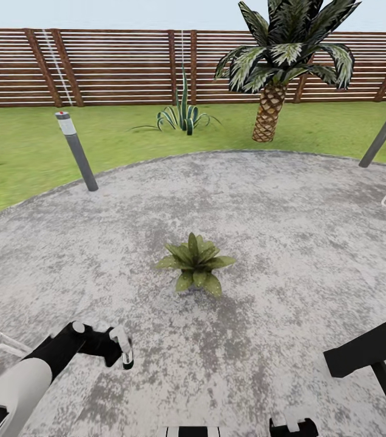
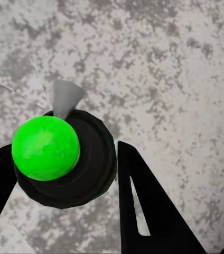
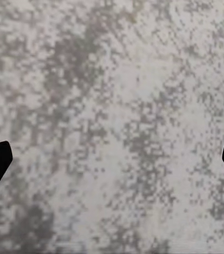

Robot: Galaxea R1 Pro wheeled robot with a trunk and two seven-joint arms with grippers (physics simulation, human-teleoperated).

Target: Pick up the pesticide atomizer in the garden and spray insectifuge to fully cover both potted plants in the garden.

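You are on the round grey patio [image 1: 290, 206] in the garden. One potted plant [image 1: 196, 264] sits on the patio right in front of you, in the middle of the head view. Its green leaves spread out and hide the pot.

Your left gripper [image 1: 124, 351] is low on your left side, well apart from the plant. In the left wrist view, its two black fingers [image 2: 143, 211] are closed around a round dark thing with a bright green ball on top. That looks like the pesticide atomizer [image 2: 64, 159], seen from above. A small grey cone sticks out from it over the patio.

Your right gripper [image 3: 112, 159] is wide open. Its two dark fingertips sit at the far edges of the right wrist view, with just grey patio between them.

Past the patio there is grass, a grey lamp post [image 1: 76, 150], a spiky striped plant [image 1: 184, 115], a palm tree [image 1: 275, 79] and a brown wooden fence [image 1: 114, 67].
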